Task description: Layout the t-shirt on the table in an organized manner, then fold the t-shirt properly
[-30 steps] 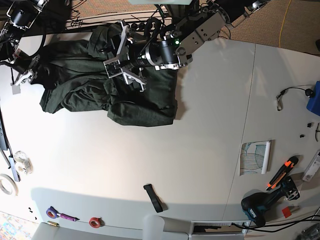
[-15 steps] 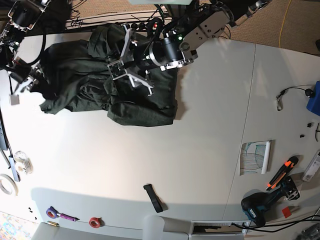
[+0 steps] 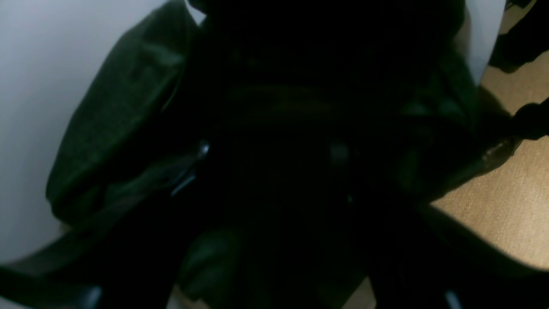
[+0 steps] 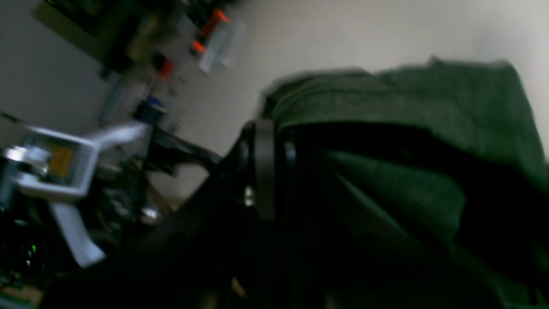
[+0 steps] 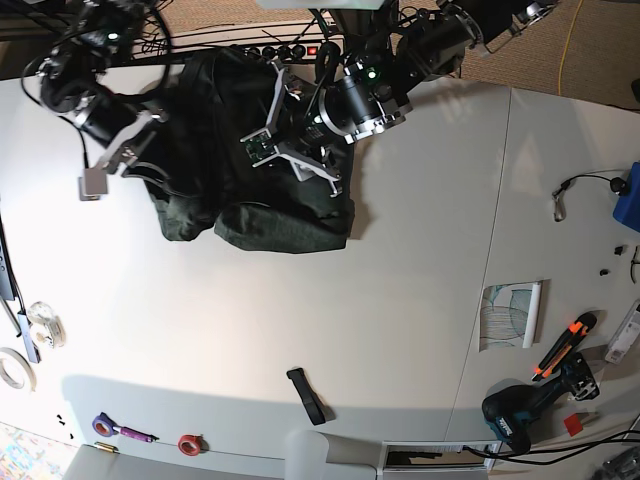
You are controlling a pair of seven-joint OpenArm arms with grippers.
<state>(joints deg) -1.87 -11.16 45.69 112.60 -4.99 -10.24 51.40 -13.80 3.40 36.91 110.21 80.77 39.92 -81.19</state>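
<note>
Left gripper (image 5: 286, 146) gapes; the right gripper (image 5: 108, 162) is closed on the shirt. Pinch one hem of the shirt (image 5: 285, 228) and pull it inward from the tabletop (image 5: 300, 320) edge.

The t-shirt (image 5: 280, 225) was a plain dark green. The desk (image 5: 400, 280) was off-white. The strap (image 5: 308, 395) was black, one tape roll (image 5: 189, 444) red, the other roll (image 5: 103, 425) purple, the knife (image 5: 565, 345) orange and black, the drill (image 5: 520, 410) teal and black. The floor (image 5: 560, 50) was tan.
</note>
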